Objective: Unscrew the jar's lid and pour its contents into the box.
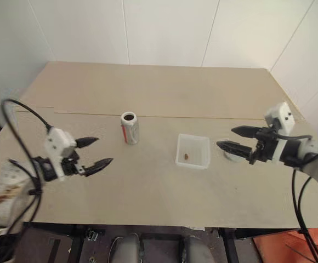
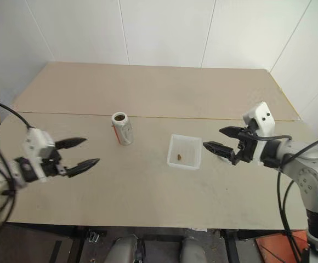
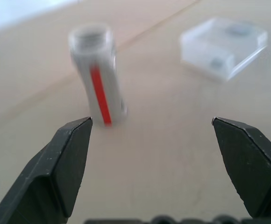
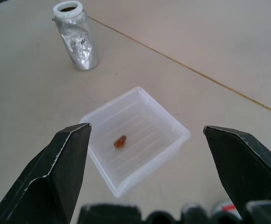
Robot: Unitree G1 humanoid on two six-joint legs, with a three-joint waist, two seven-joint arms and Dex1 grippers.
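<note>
Pour looks done: brown piece (image 4: 120,141) lies in tray (image 4: 170,122); jar (image 1: 130,127) upright, uncapped. Both claws, left (image 1: 95,151) and right (image 1: 229,138), wide open, empty. Nothing left but withdrawing.

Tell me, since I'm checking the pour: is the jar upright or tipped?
Upright. The jar stands on its base on the table, open mouth up, its lid off, apart from the box.

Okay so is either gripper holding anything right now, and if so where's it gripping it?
Nothing is held. The left gripper and the right gripper are both open and empty; the jar stands alone on the table.
</note>
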